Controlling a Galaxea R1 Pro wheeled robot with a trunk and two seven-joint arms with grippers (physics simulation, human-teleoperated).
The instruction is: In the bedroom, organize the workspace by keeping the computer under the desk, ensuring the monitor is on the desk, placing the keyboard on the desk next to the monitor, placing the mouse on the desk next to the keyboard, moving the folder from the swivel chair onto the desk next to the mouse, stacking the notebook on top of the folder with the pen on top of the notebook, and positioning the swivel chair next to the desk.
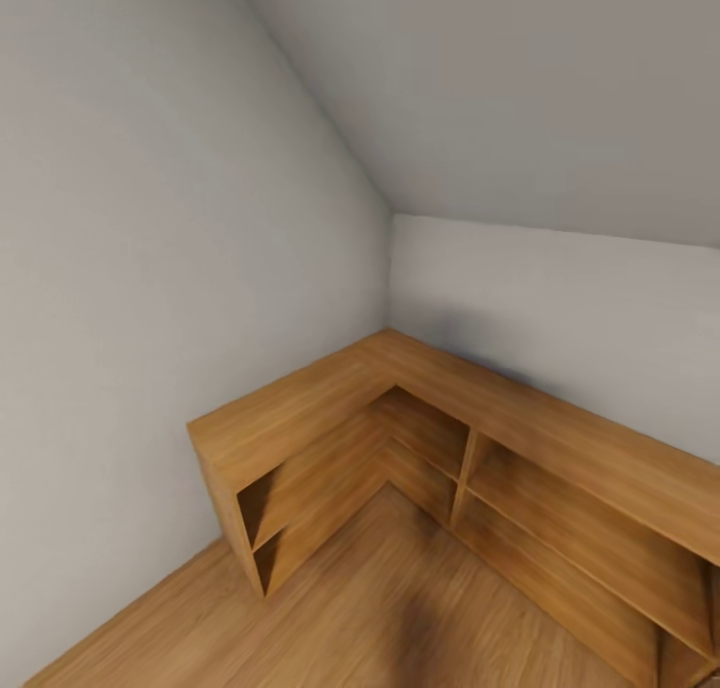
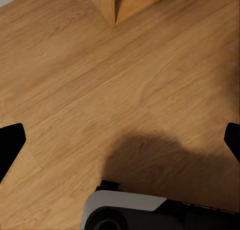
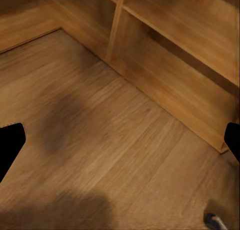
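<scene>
As you look through the head camera, you face a corner of the bedroom, and none of the things to tidy stand in this corner.

Walls: the pale grey walls (image 1: 150, 218) meet in the corner, and the sloped ceiling (image 1: 520, 88) comes down to the low wall on the right.

Floor: the light wood floor (image 1: 400, 608) lies in front of you, with a soft dark shadow on it; in the left wrist view you see the same floor (image 2: 125, 79) with a shadow near the lower part of the picture.

Shelving: the low wooden shelving (image 1: 330, 398) is L-shaped and follows both walls; its top is bare wood, and its open compartments face the room. In the right wrist view the shelving (image 3: 175, 54) is near, with an upright divider between two compartments. In the left wrist view you see one end corner of it (image 2: 112, 4).

Robot body: a white and dark part (image 2: 130, 210) shows at the edge of the left wrist view.

Left gripper: your left gripper (image 2: 125, 145) hangs over the bare floor with its dark fingertips (image 2: 10, 145) wide apart, holding nothing.

Right gripper: your right gripper (image 3: 125, 145) is also spread wide over the floor close to the shelving, its fingertips (image 3: 10, 147) apart and holding nothing.

Small object: a small dark thing (image 3: 216, 221) lies on the floor; you cannot tell what it is.
</scene>
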